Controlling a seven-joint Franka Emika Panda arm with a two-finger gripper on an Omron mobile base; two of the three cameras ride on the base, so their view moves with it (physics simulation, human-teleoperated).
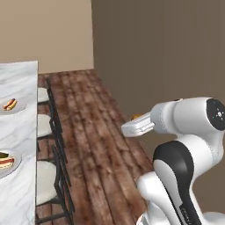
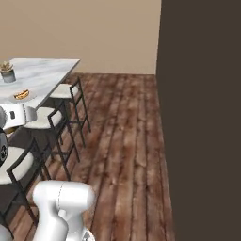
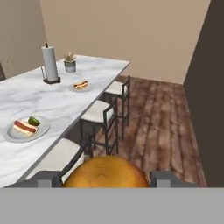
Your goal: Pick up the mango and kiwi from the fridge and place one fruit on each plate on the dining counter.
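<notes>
So right now the gripper [image 3: 106, 178] has its two fingers clamped on either side of the mango [image 3: 106, 172], which sits at 6 o'clock in the hand view, right up against the camera. From the left base view you can just catch a sliver of orange poking out behind the hand at about 3 o'clock.

Handling-wise, my guess: the mango is small, round and light, smooth-skinned, so it could roll or squirt out if the pinch is off-centre. Holding it across the widest part, like it looks to be now, seems the safest bet. Probably firm enough not to bruise from a modest squeeze, but I wouldn't drop it from height onto a plate.

The dining counter [image 3: 57, 103] runs off toward 10 o'clock in the hand view. The near plate [image 3: 13, 136] at 9 o'clock already has a hot dog [image 3: 24, 127] plus the kiwi [image 3: 34, 120] sitting next to it. The far plate [image 3: 74, 89] around 11 o'clock has just a hot dog on it, so that's likely where the mango belongs. Behind it stand a paper towel roll [image 3: 49, 62] and a little potted plant [image 3: 69, 62]. Bar stools [image 3: 103, 114] line the counter's edge, so the approach should stay above them.
</notes>
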